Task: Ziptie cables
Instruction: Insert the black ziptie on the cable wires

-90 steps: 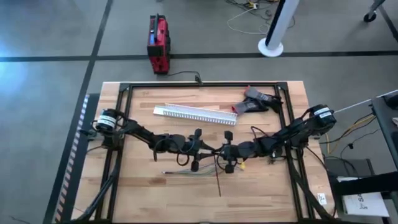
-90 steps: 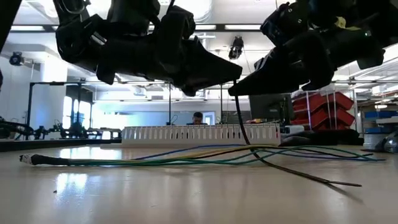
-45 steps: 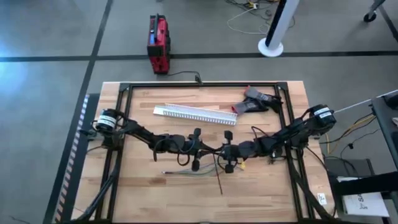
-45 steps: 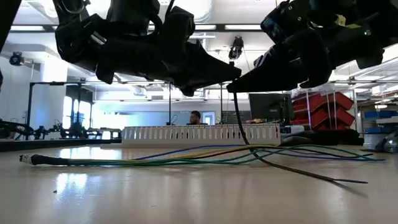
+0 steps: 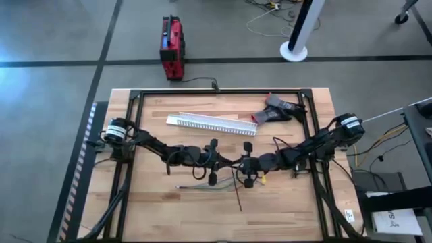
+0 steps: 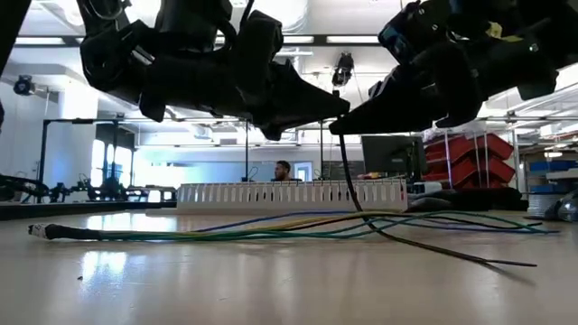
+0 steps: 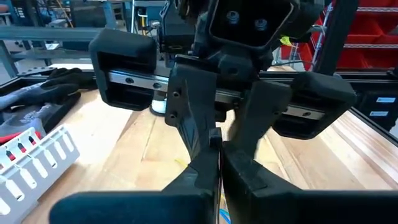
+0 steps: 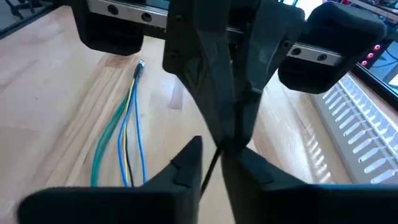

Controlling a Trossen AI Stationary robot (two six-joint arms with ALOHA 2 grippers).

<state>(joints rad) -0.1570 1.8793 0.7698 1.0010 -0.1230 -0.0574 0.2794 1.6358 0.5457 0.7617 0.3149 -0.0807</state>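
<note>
Two grippers of mine meet tip to tip above the table: my left gripper and right gripper both pinch the ziptie, which hangs down from them. Below my fingertips the cables lie flat on the wooden table.

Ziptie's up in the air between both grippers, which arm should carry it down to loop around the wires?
Probably right. The right gripper is pinching the ziptie at its top, its free end hanging onto the cables. The left gripper sits tip to tip with it; whether it grips the strip is unclear.
</note>
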